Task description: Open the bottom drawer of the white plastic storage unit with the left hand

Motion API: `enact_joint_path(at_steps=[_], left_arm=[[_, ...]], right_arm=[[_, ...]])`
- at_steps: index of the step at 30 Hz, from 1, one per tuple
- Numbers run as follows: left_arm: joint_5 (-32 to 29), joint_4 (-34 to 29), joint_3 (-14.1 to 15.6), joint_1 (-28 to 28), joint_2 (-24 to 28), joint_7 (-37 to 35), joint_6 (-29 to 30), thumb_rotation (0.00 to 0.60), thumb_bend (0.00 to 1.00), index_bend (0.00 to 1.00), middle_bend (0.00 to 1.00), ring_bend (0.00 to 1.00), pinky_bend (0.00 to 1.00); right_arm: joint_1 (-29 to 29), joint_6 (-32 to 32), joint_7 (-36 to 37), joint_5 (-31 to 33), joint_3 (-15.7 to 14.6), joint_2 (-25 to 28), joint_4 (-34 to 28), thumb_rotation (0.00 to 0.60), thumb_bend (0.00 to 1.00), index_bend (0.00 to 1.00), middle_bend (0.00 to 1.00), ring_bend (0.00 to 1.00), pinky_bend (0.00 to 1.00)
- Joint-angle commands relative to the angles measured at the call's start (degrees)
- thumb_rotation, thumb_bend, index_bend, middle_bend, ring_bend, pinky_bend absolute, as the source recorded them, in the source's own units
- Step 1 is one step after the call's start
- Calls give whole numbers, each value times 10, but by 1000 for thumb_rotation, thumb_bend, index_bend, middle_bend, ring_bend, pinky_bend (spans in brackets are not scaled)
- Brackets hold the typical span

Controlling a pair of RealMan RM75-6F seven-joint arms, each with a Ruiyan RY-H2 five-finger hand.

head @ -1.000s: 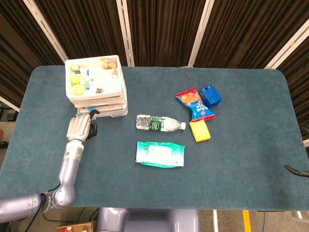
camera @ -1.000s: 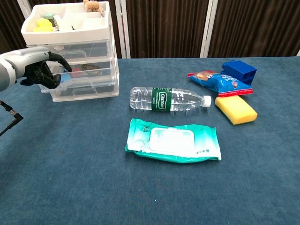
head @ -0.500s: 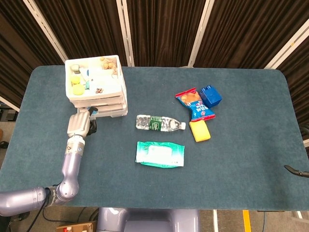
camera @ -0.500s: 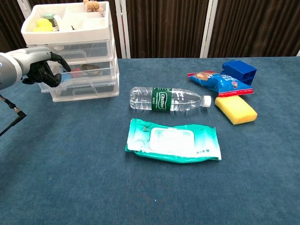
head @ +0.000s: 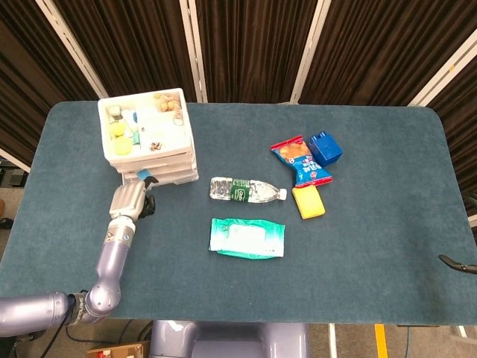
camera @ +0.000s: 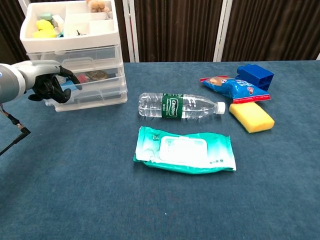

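Note:
The white plastic storage unit [head: 149, 134] stands at the table's far left, with an open tray of small items on top and clear drawers below [camera: 75, 55]. It sits slightly skewed on the table. My left hand [head: 133, 200] is at the unit's front left corner. Its dark fingers [camera: 50, 89] are curled on the left end of the bottom drawer's front [camera: 95, 95]. That bottom drawer [head: 168, 176] shows a blue item inside. How far the drawer stands out from the unit cannot be told. Of the right hand only a dark finger shows.
A water bottle [head: 246, 190] lies right of the unit, with a green wipes pack [head: 246, 237] in front of it. Further right are a snack bag [head: 302, 160], a blue block [head: 325, 148] and a yellow sponge [head: 308, 201]. A thin dark finger of my right hand pokes in at the right edge.
My left hand has drawn back toward me with its fingers on the bottom drawer's front. The whole unit has shifted and turned a little with the pull.

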Motion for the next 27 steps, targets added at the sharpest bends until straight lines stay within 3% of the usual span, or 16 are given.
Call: enact_joint_path(at_steps=[1, 27], left_arm=[[13, -23, 10, 7, 10, -10, 3, 600, 689, 276, 988, 947, 914], [83, -113, 61, 34, 52, -63, 2, 600, 689, 281, 987, 947, 913]], right_arm=[[0, 0, 0, 0, 0, 0, 0, 600, 124, 0, 0, 0, 0], [-1, 3, -1, -1, 0, 0, -2, 600, 124, 0, 0, 0, 0]])
